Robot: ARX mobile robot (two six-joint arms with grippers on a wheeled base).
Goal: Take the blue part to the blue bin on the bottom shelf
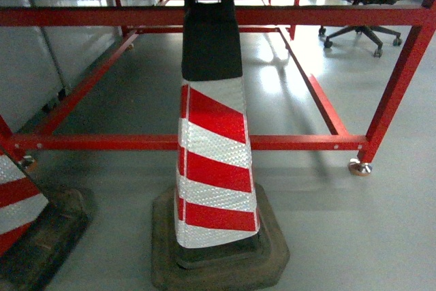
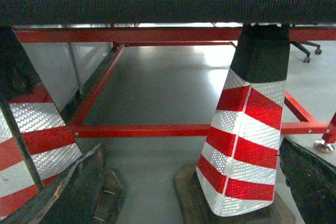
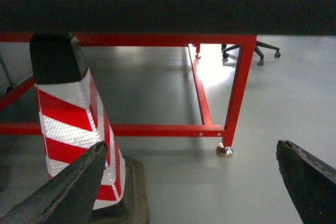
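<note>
Head view: no arm, wrist or gripper is visible.

Left wrist view: the left gripper [image 2: 184,187] is presented by its two dark fingers only. One finger [image 2: 68,195] enters from the lower left corner; the other finger [image 2: 310,174] enters from the lower right edge. The fingers are spread wide apart, with nothing held between them.

Right wrist view: the right gripper [image 3: 189,182] shows the same configuration. One dark finger [image 3: 63,190] rises from the lower left; the other finger [image 3: 310,179] sits at the lower right. The jaws stand wide apart, gripping nothing. Both wrist cameras point forward and slightly downward, well above the floor.
</note>
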